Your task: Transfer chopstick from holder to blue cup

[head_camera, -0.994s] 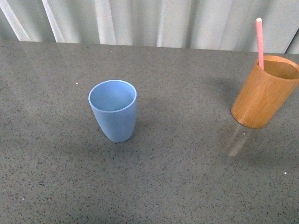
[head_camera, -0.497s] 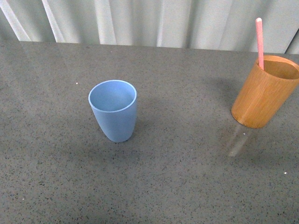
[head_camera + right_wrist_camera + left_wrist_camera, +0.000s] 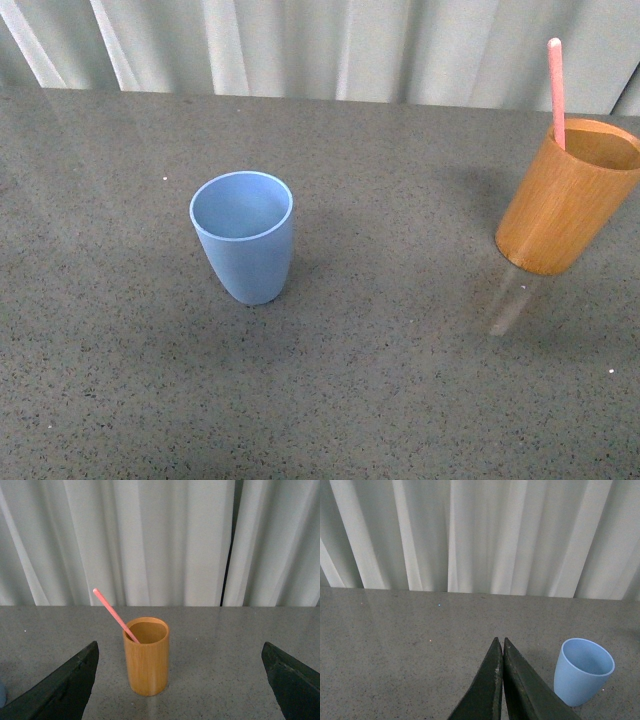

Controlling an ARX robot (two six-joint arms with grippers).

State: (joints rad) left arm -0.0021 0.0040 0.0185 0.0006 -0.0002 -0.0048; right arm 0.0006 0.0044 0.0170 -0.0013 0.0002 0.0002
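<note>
chopstick in holder, blue cup far left

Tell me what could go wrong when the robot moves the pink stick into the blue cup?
The stick is thin and leans in the wooden cup, so the wide-open right end effector might miss it or knock that cup over. The blue cup narrows to a small base, and the stick is long, so it might tip once the stick leans inside.

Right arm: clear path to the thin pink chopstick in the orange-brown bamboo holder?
Probably yes: the right gripper is open, facing the holder, and the chopstick leans out above the rim with nothing between.
</note>
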